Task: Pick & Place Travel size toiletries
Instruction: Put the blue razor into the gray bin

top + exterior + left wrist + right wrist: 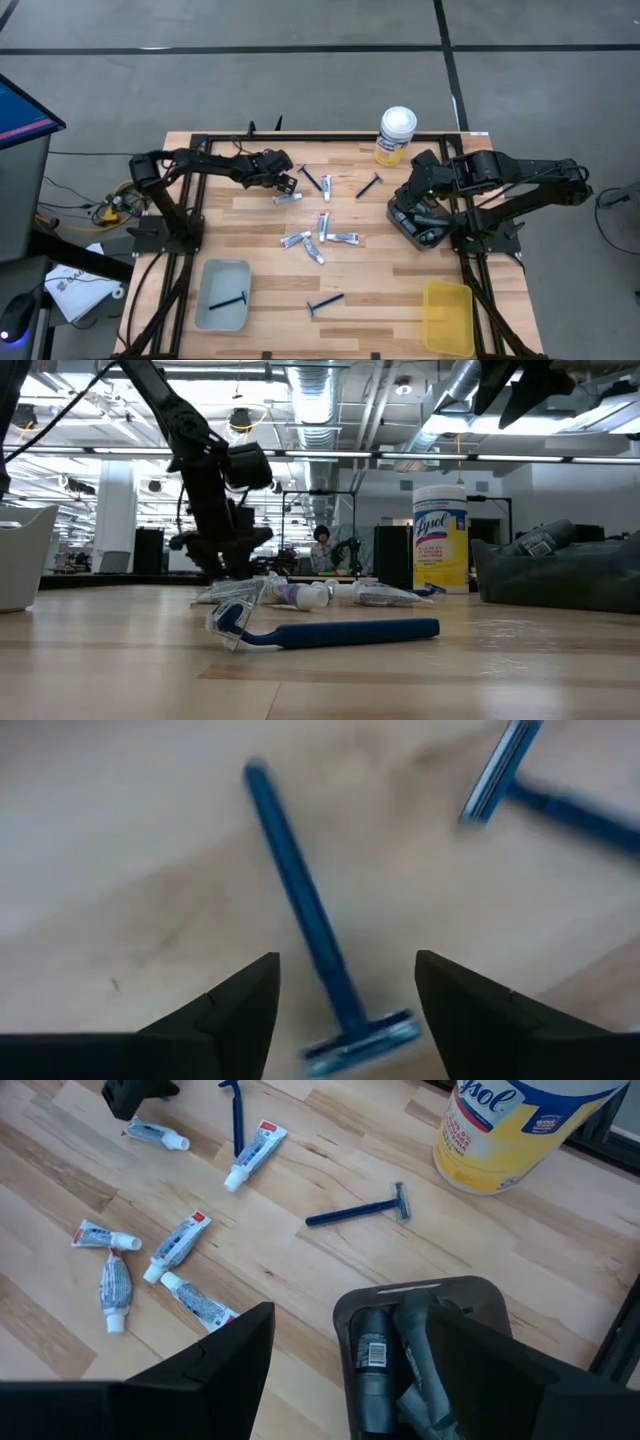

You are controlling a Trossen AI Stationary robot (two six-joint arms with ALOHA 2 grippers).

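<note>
Blue razors lie flat on the wooden table: one [312, 178] by my left gripper, one [368, 186] near the canister, one [325, 302] toward the near edge. Several white tubes [324, 238] lie flat mid-table. My left gripper [290, 182] is open. In the left wrist view its fingers stand on either side of a razor [300, 900], near its head [362, 1040], apart from it. My right gripper [352, 1315] is open above the dark tray [420, 228], which holds dark grey containers [375, 1355].
A yellow canister with a white lid [397, 134] stands near the far edge. A grey tray [205, 300] at the near left holds one razor [228, 301]. A yellow tray [447, 316] sits at the near right. A white tube [287, 199] lies just by my left gripper.
</note>
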